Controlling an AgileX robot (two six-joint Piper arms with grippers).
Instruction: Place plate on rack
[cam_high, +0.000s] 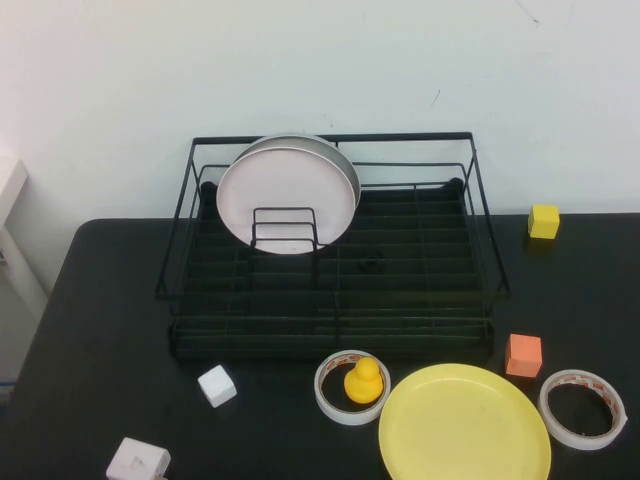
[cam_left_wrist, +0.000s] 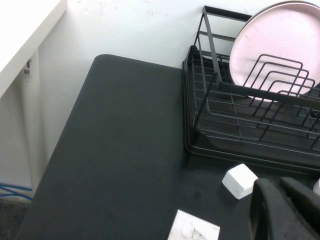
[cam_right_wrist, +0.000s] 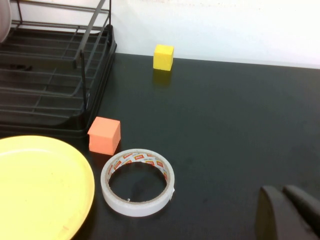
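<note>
Two grippers show only in their own wrist views, as dark fingers at the frame edge. The left gripper (cam_left_wrist: 280, 210) hangs over the near left part of the black counter (cam_high: 90, 330), its jaws pressed close together with nothing between them. Near it lie a flat white block (cam_high: 138, 461) at the front edge and a white cube (cam_high: 217, 385) just in front of the rack (cam_high: 330, 330). The rack sits at the back middle of the counter, with a pale pink plate (cam_high: 287, 193) standing upright in its left dividers. In front of the rack, a tape roll (cam_high: 352, 387) lies flat with a yellow rubber duck (cam_high: 363, 381) inside its ring. Just right of it, the yellow plate (cam_high: 464, 423) lies flat at the front edge. An orange cube (cam_high: 523, 355) sits between plate and rack, a second tape roll (cam_high: 582, 408) lies further right, and a yellow cube (cam_high: 544, 221) stands far back. The right gripper (cam_right_wrist: 290, 215) hovers over the right side, jaws nearly together, empty.
</note>
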